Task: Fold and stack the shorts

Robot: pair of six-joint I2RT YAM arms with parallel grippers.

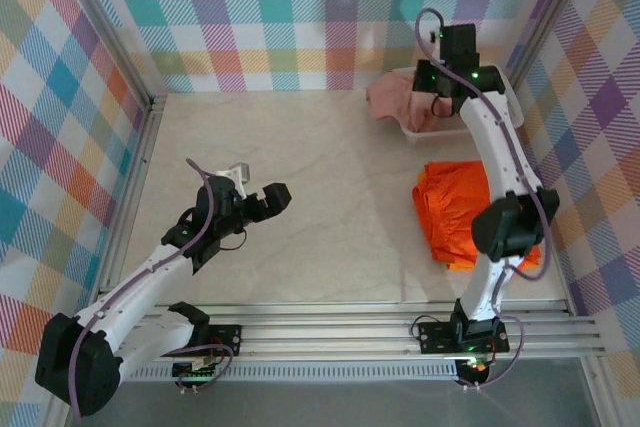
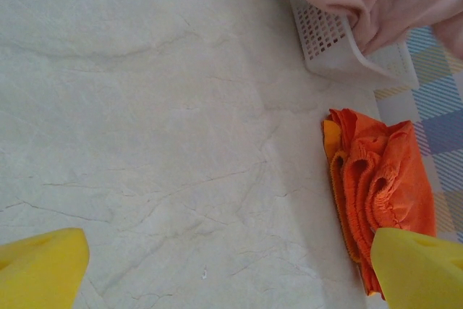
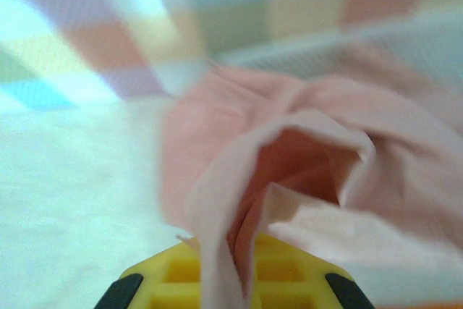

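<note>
Pinching pink shorts (image 1: 392, 99) at the basket (image 1: 420, 133), right gripper (image 1: 440, 104) clenched, left gripper (image 1: 268, 198) spread wide above table (image 1: 330, 217), orange shorts (image 1: 452, 213) bunched nearby

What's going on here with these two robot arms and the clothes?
The robot is working on folding and stacking shorts. The right pincer is at the white mesh basket in the far right corner, shut on a fold of the pink shorts that spill over its rim. A pile of orange shorts lies on the table beside the right arm. The left pincer hangs open over bare table, holding nothing.
</note>
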